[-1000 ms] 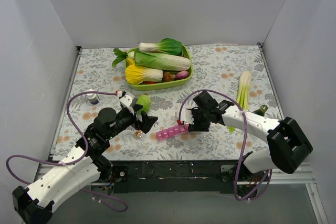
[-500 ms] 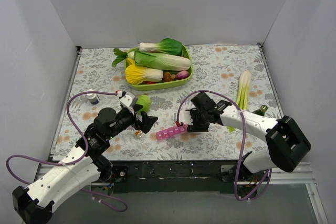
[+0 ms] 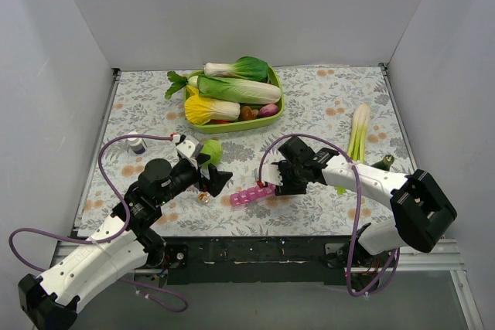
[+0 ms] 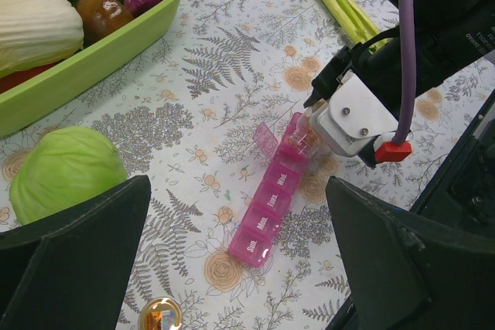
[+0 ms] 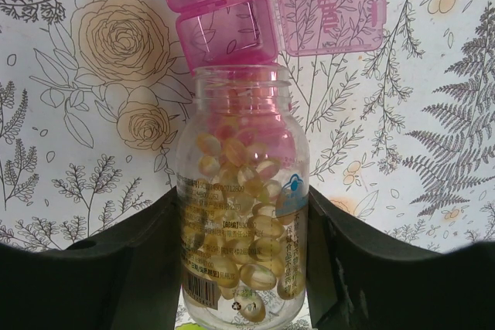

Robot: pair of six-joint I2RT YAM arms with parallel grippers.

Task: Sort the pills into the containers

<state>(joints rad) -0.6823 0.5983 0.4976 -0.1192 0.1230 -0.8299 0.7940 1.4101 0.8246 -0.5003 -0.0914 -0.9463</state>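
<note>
The pink pill-organiser strip [image 3: 254, 194] lies on the flowered cloth in the front middle, and it also shows in the left wrist view [image 4: 271, 206] and the right wrist view [image 5: 224, 5]. One lid [image 5: 332, 9] near its right end stands open. My right gripper [image 3: 278, 183] [image 5: 244, 268] is shut on a clear bottle [image 5: 241, 214] full of amber pills [image 5: 255, 229]. The bottle is tipped with its mouth at the open compartment. My left gripper [image 3: 213, 179] [image 4: 240, 268] is open and empty, hovering just left of the strip.
A green tray [image 3: 275, 106] of vegetables stands at the back middle. A green cabbage ball [image 3: 210, 148] [image 4: 66, 171] lies by my left gripper. A small gold-topped cap [image 3: 203, 197] [image 4: 158, 316] lies near the strip's left end. A leek [image 3: 358, 133] lies right, a small white bottle [image 3: 137, 144] left.
My right gripper with the bottle has hardly moved. The left arm has not moved.
</note>
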